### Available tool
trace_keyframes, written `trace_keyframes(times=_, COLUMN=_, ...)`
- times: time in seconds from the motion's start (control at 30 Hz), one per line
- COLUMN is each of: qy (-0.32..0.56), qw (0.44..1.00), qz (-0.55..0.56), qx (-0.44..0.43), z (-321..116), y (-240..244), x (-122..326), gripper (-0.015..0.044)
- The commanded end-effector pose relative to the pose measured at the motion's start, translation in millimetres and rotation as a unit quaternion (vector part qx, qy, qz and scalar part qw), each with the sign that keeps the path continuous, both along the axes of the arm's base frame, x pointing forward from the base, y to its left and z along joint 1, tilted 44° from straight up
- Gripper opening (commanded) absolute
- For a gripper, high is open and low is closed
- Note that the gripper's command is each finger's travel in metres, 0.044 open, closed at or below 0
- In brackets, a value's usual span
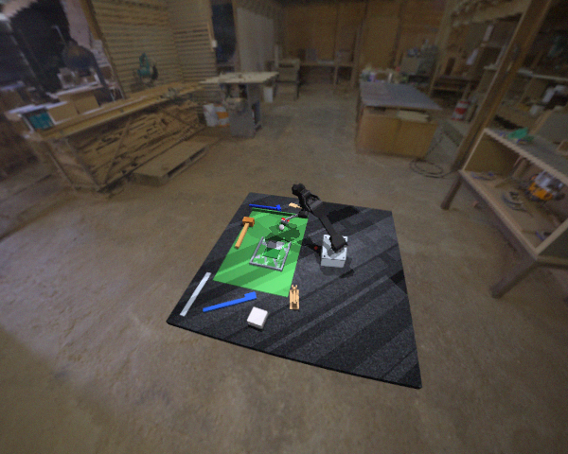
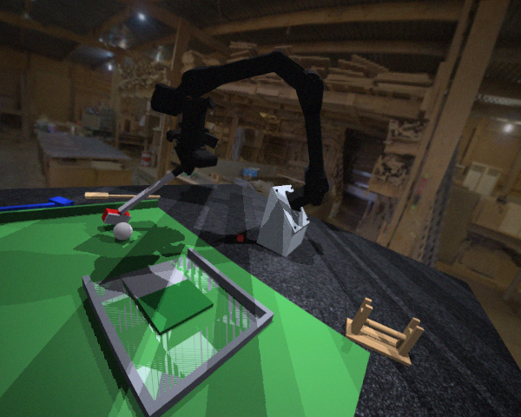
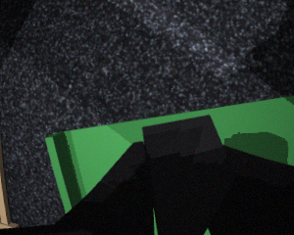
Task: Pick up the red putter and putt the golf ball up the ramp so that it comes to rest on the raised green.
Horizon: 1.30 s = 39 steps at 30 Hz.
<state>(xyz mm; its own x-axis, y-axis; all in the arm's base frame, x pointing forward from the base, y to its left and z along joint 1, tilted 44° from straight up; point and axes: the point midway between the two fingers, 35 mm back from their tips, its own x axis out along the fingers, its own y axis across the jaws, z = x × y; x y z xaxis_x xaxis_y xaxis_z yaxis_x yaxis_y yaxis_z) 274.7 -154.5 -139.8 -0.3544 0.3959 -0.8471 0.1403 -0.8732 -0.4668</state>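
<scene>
My gripper is shut on the grey shaft of the red putter above the mat's far edge. The shaft slants down to the red and grey head, which is just behind the white golf ball, on the side away from the ramp. Whether head and ball touch is unclear. The ball is on the green mat. The grey ramp leads to the raised green inside a grey frame. The wrist view shows neither head nor ball.
An orange mallet lies on the mat's left. Blue clubs lie beyond both ends. A wooden rack, white block, pale strip and small red cube are around it.
</scene>
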Motion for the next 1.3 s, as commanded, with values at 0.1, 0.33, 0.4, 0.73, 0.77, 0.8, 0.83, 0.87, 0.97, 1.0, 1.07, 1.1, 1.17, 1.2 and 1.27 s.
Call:
trace_keyframes(times=0.1, qy=0.001, qw=1.000, qz=-0.002, qx=0.000, z=-2, y=-2, x=-1, gripper=0.0000)
trace_keyframes(times=0.33, qy=0.001, qw=1.000, qz=-0.001, qx=0.000, z=44, y=44, x=1, gripper=0.0000)
trace_keyframes(times=0.4, qy=0.001, qw=1.000, qz=-0.001, qx=0.001, z=63, y=65, x=-2, gripper=0.0000)
trace_keyframes(times=0.73, qy=0.003, qw=1.000, qz=0.000, qx=0.003, z=97, y=98, x=-13, gripper=0.0000)
trace_keyframes(times=0.77, qy=0.003, qw=1.000, qz=0.000, qx=0.003, z=101, y=97, x=-12, gripper=0.0000)
trace_keyframes(times=0.8, qy=0.003, qw=1.000, qz=0.000, qx=0.003, z=105, y=94, x=-11, gripper=0.0000)
trace_keyframes(times=0.83, qy=0.003, qw=1.000, qz=0.000, qx=0.003, z=109, y=92, x=-10, gripper=0.0000)
trace_keyframes(times=0.87, qy=0.003, qw=1.000, qz=0.000, qx=0.003, z=115, y=89, x=-9, gripper=0.0000)
trace_keyframes(times=0.97, qy=0.003, qw=1.000, qz=0.000, qx=0.003, z=132, y=80, x=-6, gripper=0.0000)
trace_keyframes(times=1.0, qy=0.003, qw=1.000, qz=0.000, qx=0.003, z=138, y=77, x=-5, gripper=0.0000)
trace_keyframes(times=1.07, qy=0.003, qw=1.000, qz=0.000, qx=0.003, z=146, y=73, x=-4, gripper=0.0000)
trace_keyframes(times=1.1, qy=0.003, qw=1.000, qz=0.000, qx=0.003, z=147, y=73, x=-4, gripper=0.0000)
trace_keyframes(times=1.17, qy=0.003, qw=1.000, qz=0.000, qx=0.003, z=147, y=73, x=-4, gripper=0.0000)
trace_keyframes(times=1.2, qy=0.006, qw=1.000, qz=-0.001, qx=0.006, z=140, y=77, x=-5, gripper=0.0000)
trace_keyframes(times=1.27, qy=0.006, qw=1.000, qz=-0.001, qx=0.006, z=140, y=77, x=-5, gripper=0.0000)
